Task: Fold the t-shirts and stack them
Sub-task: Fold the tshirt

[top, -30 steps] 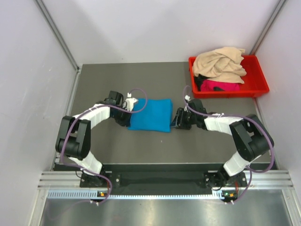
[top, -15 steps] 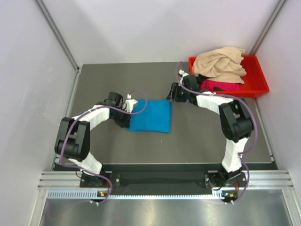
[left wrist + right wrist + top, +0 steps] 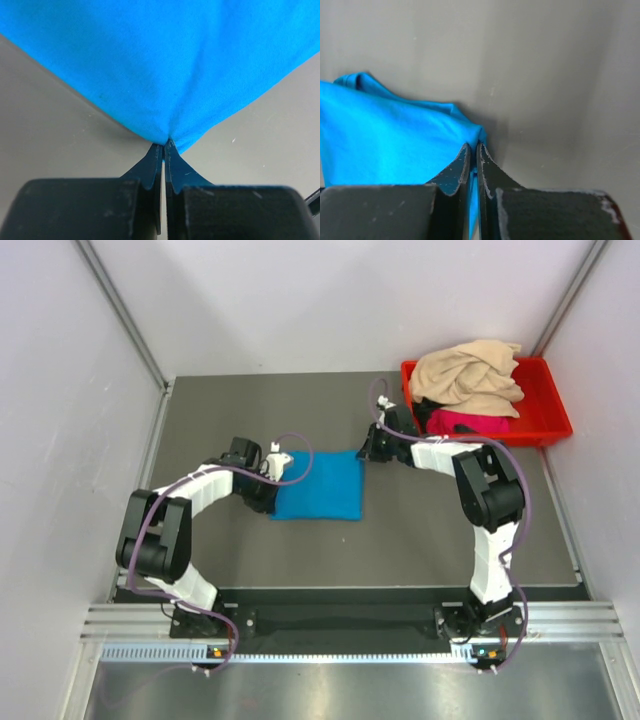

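A folded turquoise-blue t-shirt (image 3: pixel 320 485) lies in the middle of the grey table. My left gripper (image 3: pixel 271 490) is shut on its near left corner; in the left wrist view the blue cloth (image 3: pixel 165 65) bunches into the pinch of the gripper (image 3: pixel 164 145). My right gripper (image 3: pixel 367 452) is shut on the far right corner, and the right wrist view shows blue cloth (image 3: pixel 395 140) caught in the gripper (image 3: pixel 474 146). A beige-tan t-shirt (image 3: pixel 468 373) lies heaped over a magenta-pink t-shirt (image 3: pixel 466 422) at the back right.
The red plastic bin (image 3: pixel 552 422) holding the beige and pink shirts stands in the back right corner of the table. White walls close in the table on the left, back and right. The arm bases sit on a rail at the near edge.
My right arm swung from the shirt's near right edge to its far right corner, and its gripper went from open to shut on the cloth. The left gripper kept its hold.
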Tool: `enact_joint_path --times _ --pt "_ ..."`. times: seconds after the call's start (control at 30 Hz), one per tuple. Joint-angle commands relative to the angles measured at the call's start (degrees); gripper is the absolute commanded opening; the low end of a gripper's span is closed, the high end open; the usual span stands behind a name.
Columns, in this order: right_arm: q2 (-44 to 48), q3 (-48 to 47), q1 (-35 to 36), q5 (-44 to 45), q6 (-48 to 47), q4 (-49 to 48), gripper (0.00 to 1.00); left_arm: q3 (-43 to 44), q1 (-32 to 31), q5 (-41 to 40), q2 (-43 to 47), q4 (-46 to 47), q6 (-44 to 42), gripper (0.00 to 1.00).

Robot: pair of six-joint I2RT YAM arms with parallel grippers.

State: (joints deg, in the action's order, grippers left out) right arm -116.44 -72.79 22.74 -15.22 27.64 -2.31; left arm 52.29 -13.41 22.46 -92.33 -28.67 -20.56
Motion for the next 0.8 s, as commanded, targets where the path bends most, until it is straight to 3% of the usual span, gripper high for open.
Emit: enact_joint_path --times 0.0,0.47,0.53,0.6,0.63,0.7,0.77 --pt "1.7 1.1 -2.1 4.7 1.6 -3.6 0.00 -2.2 0.3 -0.9 2.2 -2.9 -2.2 0.00" --pt "4.2 2.6 -2.7 6.7 1.7 -3.3 0.00 -1.8 0.3 -0.5 3.6 -4.6 -4.2 0.00" --pt "3.5 2.6 -2.4 4.9 1.5 -4.5 0.06 -0.4 0.4 -0.4 4.4 -3.9 -3.2 0.14" --pt "2.9 2.3 -2.2 1.9 1.5 -5.2 0.18 1.1 0.4 0.8 5.0 -2.9 -2.5 0.37" --pt "2.6 2.4 -2.2 0.9 2.1 -5.7 0.28 2.7 0.4 0.8 5.0 -2.5 -2.0 0.50" --pt "3.1 2.7 -2.3 0.5 2.6 -5.8 0.39 4.4 0.4 -0.5 5.2 -2.8 -1.0 0.54" --pt "4.6 2.5 -2.3 1.2 2.2 -4.5 0.43 7.2 0.7 -1.5 5.8 -3.5 -1.1 0.55"
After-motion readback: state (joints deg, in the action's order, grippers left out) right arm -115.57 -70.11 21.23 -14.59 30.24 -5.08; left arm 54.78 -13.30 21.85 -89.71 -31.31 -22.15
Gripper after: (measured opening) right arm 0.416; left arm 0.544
